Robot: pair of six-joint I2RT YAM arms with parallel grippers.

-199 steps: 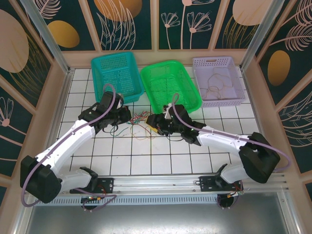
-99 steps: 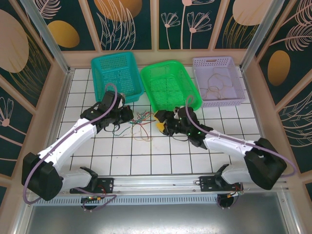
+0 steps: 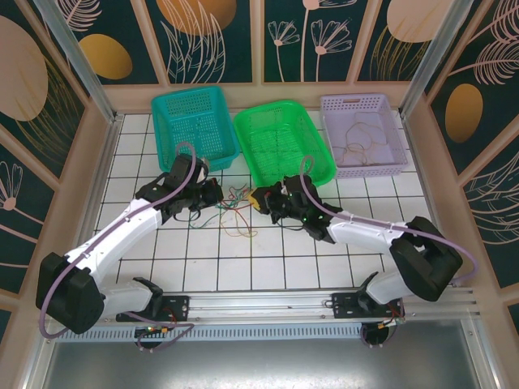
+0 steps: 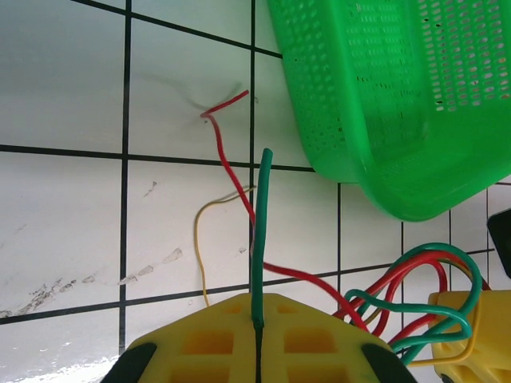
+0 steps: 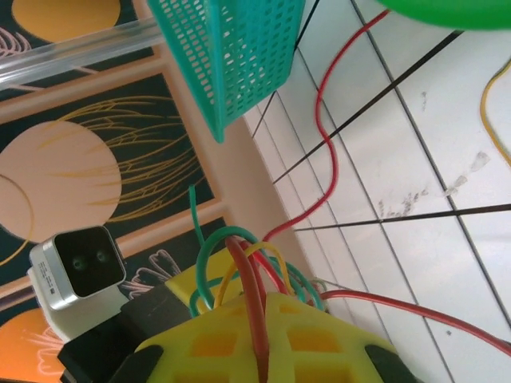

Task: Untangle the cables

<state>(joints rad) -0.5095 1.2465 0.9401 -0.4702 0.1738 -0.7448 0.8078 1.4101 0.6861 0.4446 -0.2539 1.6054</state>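
The cables [image 3: 235,201] hang as a tangle of red, green and yellow strands above the white tiled table, between my two grippers. My left gripper [image 3: 209,193] is at the tangle's left side. Its yellow jaws [image 4: 258,307] are shut on a green cable [image 4: 261,231] that stands straight out from them. A red cable [image 4: 226,159] and a thin yellow one [image 4: 199,239] trail over the tiles beyond. My right gripper [image 3: 261,200] is at the tangle's right side, with its jaws [image 5: 259,307] shut on a red cable [image 5: 249,271] amid green and yellow loops.
Three baskets stand at the back: a teal one [image 3: 195,126], a green one [image 3: 284,142] and a lilac one [image 3: 362,134] with a tan wire in it. The green basket's corner [image 4: 399,120] is close ahead of the left gripper. Panelled walls enclose the table.
The right gripper drew slightly right with its jaws apart, then came back to the tangle and shut on a red cable. The left gripper stayed shut on the green cable.
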